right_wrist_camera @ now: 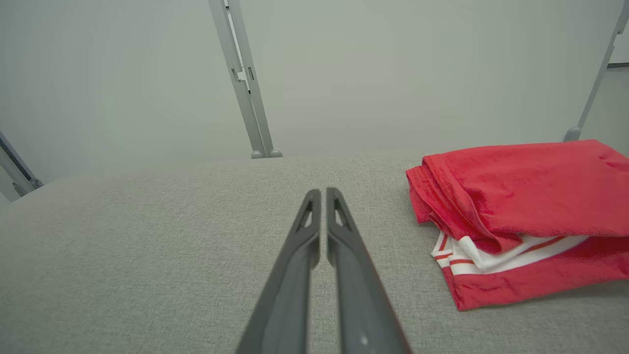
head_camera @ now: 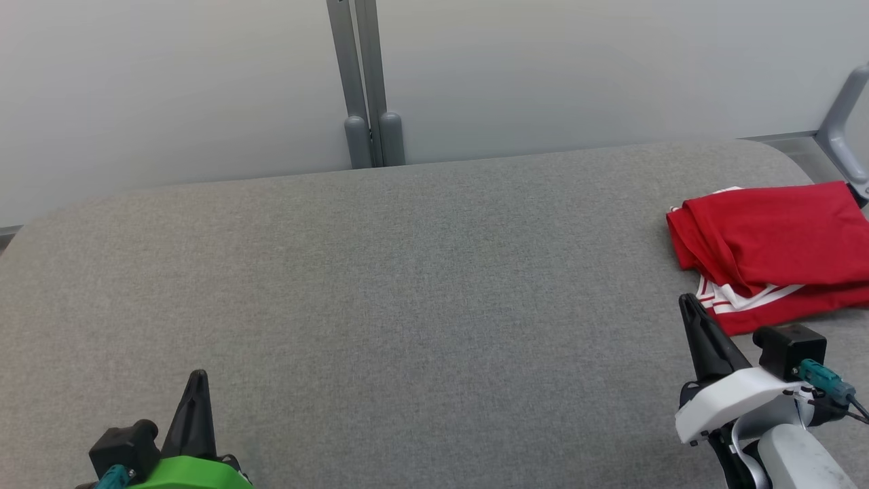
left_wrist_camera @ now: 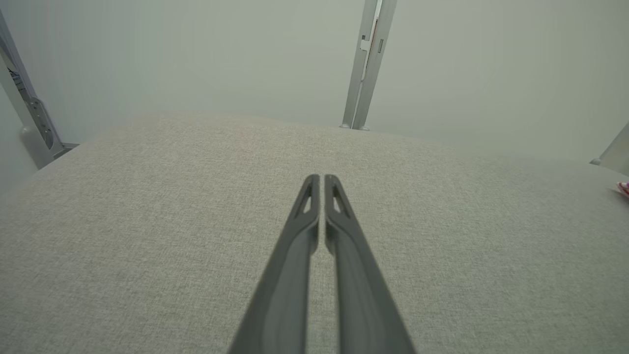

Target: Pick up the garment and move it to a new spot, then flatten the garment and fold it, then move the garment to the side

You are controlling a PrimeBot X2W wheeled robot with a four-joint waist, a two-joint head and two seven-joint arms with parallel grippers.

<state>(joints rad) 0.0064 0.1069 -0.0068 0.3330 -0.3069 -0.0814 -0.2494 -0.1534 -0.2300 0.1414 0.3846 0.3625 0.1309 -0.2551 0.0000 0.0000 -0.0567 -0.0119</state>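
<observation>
Head looks down; both wrists face one post (left_wrist_camera: 367, 64).

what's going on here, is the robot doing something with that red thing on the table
A two-armed robot is at a grey fabric-covered table. The red garment, with white trim, lies folded near the table's right end, and nothing is touching it. The left hand is shut and empty over bare table on the left. The right hand is also shut and empty, close to the garment's near corner but apart from it. The folding and moving aside look finished.
</observation>
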